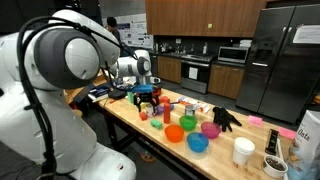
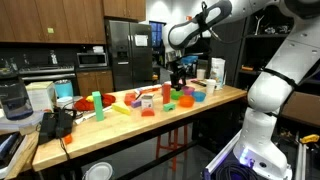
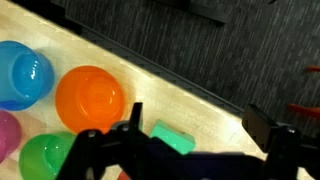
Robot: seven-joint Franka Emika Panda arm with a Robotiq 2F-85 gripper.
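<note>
In the wrist view, far left of the jaws, a blue bowl (image 3: pixel 20 75) is cut by the picture edge, and under it a pink bowl (image 3: pixel 4 135) shows only a thin slice. A green bowl (image 3: pixel 45 158) is half covered by the dark body of the gripper (image 3: pixel 193 115). An orange bowl (image 3: pixel 90 98) lies just beside the left finger and is fully seen.

The jaws stand wide apart, released, and grasp nothing. The teal block (image 3: pixel 172 137) lies on the table (image 3: pixel 205 95) between them, closer to the left finger. Its lower end is hidden under the gripper body, so I cannot tell if it touches that finger.

Right of the jaws, at the picture edge, a red thing (image 3: pixel 311 70) is too cut off to name. Beyond the table edge lies dark carpet (image 3: pixel 200 35).
</note>
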